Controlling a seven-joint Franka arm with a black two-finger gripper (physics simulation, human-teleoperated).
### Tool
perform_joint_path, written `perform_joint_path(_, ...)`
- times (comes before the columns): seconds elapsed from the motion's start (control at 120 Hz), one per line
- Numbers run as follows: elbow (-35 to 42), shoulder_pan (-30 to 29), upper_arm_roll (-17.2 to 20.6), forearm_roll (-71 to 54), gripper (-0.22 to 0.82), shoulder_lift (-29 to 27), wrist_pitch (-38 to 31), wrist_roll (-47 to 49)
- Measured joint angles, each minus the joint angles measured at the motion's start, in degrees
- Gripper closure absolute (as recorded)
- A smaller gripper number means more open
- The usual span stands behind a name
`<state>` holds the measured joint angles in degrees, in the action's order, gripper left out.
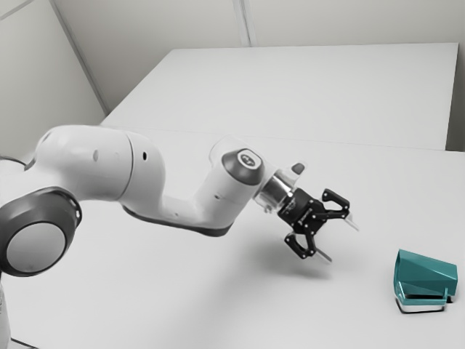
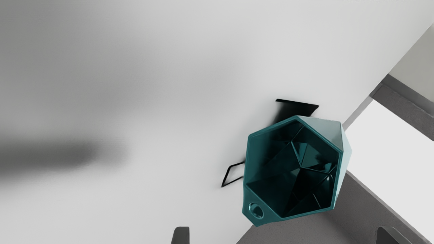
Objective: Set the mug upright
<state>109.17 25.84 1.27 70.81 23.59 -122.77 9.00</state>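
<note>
Reaching in off-line could have knocked the teal faceted mug, which lay on its side near the edge of the worktop, well apart from the open, empty gripper. The wrist view looked into its mouth; the exterior view gave the gap to the gripper.

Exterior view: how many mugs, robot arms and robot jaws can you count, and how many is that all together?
Teal mug, lying on its side: 1
White robot arm: 1
Black jaws, standing wide apart with nothing between them: 2
Total: 4
</note>
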Motion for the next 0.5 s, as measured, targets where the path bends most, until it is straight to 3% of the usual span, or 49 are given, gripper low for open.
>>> perform_joint_path(0.5, -5.1, 4.6, 2.5, 21.0, 0.00, 6.7, -3.5, 0.1)
